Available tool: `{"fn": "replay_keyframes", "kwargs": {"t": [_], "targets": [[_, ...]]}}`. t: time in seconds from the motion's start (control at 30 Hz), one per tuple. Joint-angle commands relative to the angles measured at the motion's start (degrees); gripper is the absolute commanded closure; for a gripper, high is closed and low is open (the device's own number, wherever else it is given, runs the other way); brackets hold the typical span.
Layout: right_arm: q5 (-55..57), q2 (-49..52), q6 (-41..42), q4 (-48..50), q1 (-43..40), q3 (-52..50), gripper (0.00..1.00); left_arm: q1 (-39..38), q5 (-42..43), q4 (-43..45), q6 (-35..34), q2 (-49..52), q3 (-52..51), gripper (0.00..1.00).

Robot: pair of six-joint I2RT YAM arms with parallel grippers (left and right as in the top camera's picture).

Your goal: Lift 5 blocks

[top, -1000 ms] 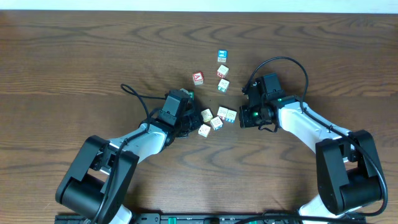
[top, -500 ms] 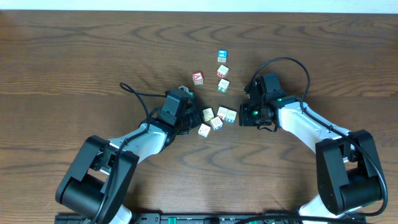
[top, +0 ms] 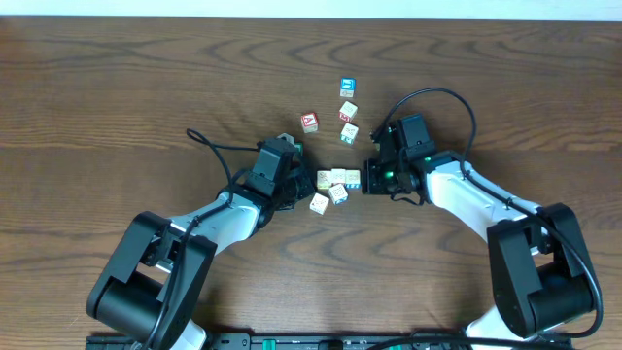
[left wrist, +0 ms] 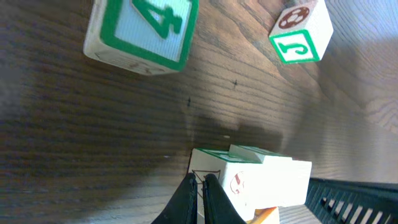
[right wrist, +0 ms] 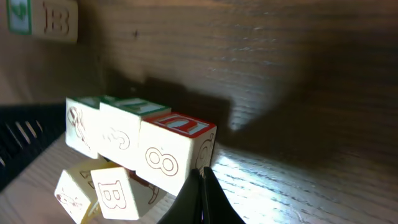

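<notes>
Table (top: 117, 87): dark brown wood grain, carrying ten small cubes. Blocks (top: 338, 177): five, pale cream, clustered near the centre; three in a touching row, two just beside it on the robot's side. Set apart farther back: a green-edged cube by the left gripper; red-faced cube (top: 309, 122); blue-faced cube (top: 346, 87); red-edged cube (top: 348, 111); green-edged cube (top: 349, 132), the last three in a loose line

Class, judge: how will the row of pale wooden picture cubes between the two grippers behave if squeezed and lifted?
The row of pale wooden cubes looks rigid and flat-faced: likely to slide, not roll. Its cubes sit staggered, so end pressure from left gripper and right gripper may buckle it.
</notes>
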Motion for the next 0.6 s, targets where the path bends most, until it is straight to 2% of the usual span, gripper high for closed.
{"fn": "replay_keyframes", "kwargs": {"t": [0.0, 0.17, 0.33, 0.57], "targets": [[-0.22, 0.37, -7.50, -0.31, 1.25, -0.22, 0.99, -0.11, -0.11, 0.07, 1.81, 0.74, -0.55, 0.93], [-0.20, 0.37, -12.28, -0.33, 1.22, -0.22, 0.99, -0.11, -0.11, -0.13, 2.01, 0.74, -0.55, 0.93], [0.11, 0.37, -13.09, 0.33, 1.18, -0.22, 0.99, -0.11, -0.09, -1.38, 2.84, 0.74, -0.55, 0.93], [5.97, 0.37, -10.45, 0.22, 0.59, -0.22, 0.99, 1.66, -1.95, -3.43, 5.77, 0.74, -0.55, 0.92]]}}
